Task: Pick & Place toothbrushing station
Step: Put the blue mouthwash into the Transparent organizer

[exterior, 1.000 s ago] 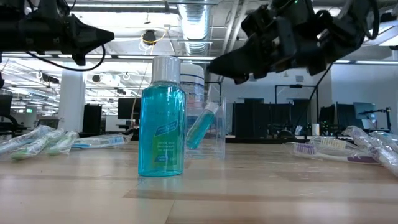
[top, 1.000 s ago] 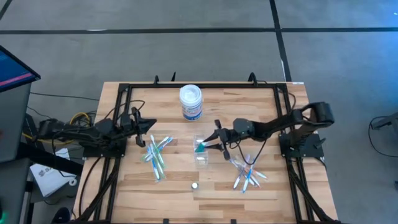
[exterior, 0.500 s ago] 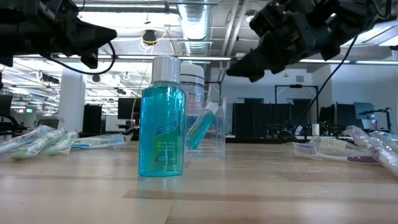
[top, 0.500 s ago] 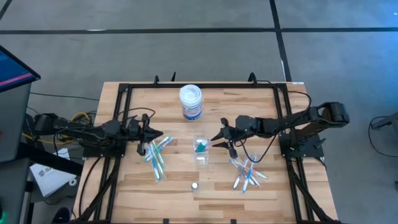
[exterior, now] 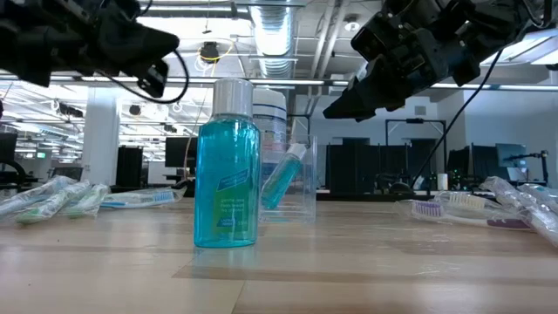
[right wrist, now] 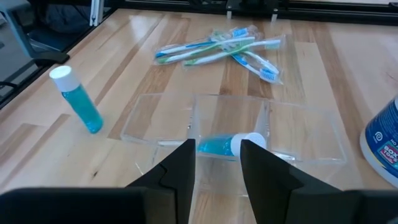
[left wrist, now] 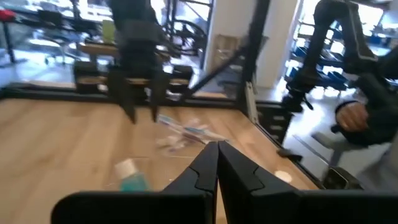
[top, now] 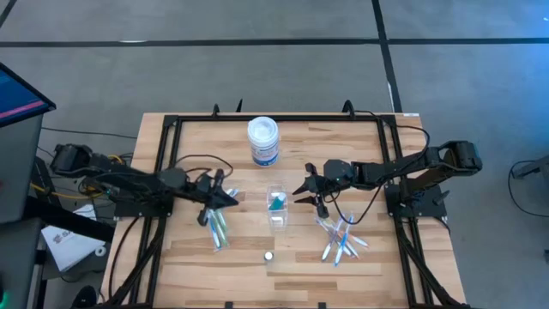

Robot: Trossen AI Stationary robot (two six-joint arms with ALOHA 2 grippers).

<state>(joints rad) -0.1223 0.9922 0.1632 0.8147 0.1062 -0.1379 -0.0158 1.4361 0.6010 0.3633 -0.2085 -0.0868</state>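
The clear cup (top: 276, 209) stands mid-table, in front of the white jar (top: 262, 142), with a small blue white-capped tube (right wrist: 227, 146) already lying inside it. A taller blue bottle (right wrist: 77, 100) stands upright nearer the table's front edge than the cup. One bunch of toothbrushes (top: 216, 215) lies to the cup's left, another bunch (top: 340, 240) to its right.

The right gripper (top: 307, 187) hovers just right of the cup, fingers apart and holding nothing. The left gripper (top: 225, 198) is above the left bunch, fingers pressed together and empty.

The next step is probably fetching the standing bottle. To do it well, the left fingers must part before descending, straddle the bottle across its width, and lift clear of the table. Approach the cup from above so its light wall isn't knocked.

The table (top: 171, 257) is pale wood inside a black frame; beyond it is an open office with desks and monitors
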